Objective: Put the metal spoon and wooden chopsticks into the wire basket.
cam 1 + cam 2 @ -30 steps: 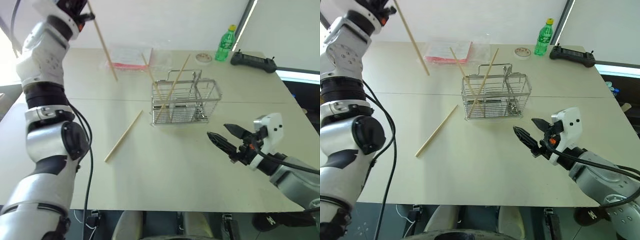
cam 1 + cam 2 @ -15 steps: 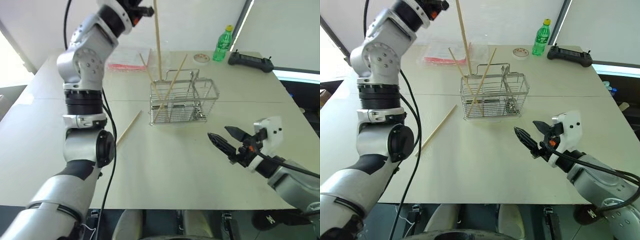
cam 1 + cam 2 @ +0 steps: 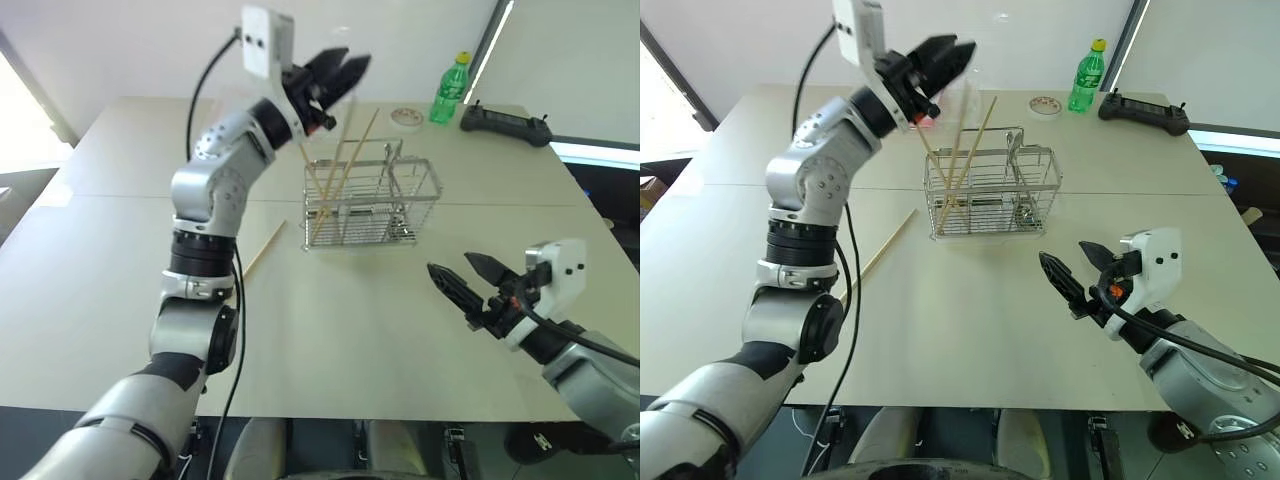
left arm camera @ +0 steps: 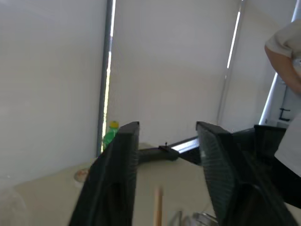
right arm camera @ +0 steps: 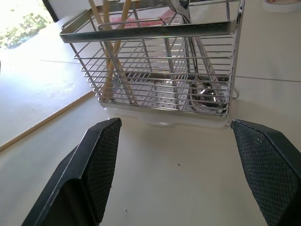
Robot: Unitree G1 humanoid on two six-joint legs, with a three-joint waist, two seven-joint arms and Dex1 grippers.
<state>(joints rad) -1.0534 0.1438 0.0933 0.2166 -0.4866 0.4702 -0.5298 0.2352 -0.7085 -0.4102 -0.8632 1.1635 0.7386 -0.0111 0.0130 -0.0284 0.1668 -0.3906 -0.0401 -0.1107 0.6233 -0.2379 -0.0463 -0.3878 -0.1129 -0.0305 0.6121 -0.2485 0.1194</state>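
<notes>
Now the left gripper [image 3: 335, 72] hangs above the wire basket [image 3: 372, 205] with its two black fingers spread and nothing between them; in the left wrist view a pale stick end [image 4: 158, 205] stands just below the gap. Three wooden chopsticks [image 3: 953, 155] lean upright in the basket's left-hand compartment, tops poking well past the rim. The metal spoon [image 5: 200, 90] looks to be inside too, a shiny bowl low in the right-hand compartment, handle rising by the looped centre handle. One chopstick [image 3: 260, 251] lies flat on the table [image 3: 330, 340], just beside the basket on the left arm's side, apart from it. The right gripper [image 3: 470, 283] hovers low over the table in front of the basket, jaws wide, holding nothing. My read: that last stick is the job left. Lift clear of the leaning tops first, come down across the middle of the stick, pinch square so it doesn't swivel, then tip it steeply into the same compartment
</notes>
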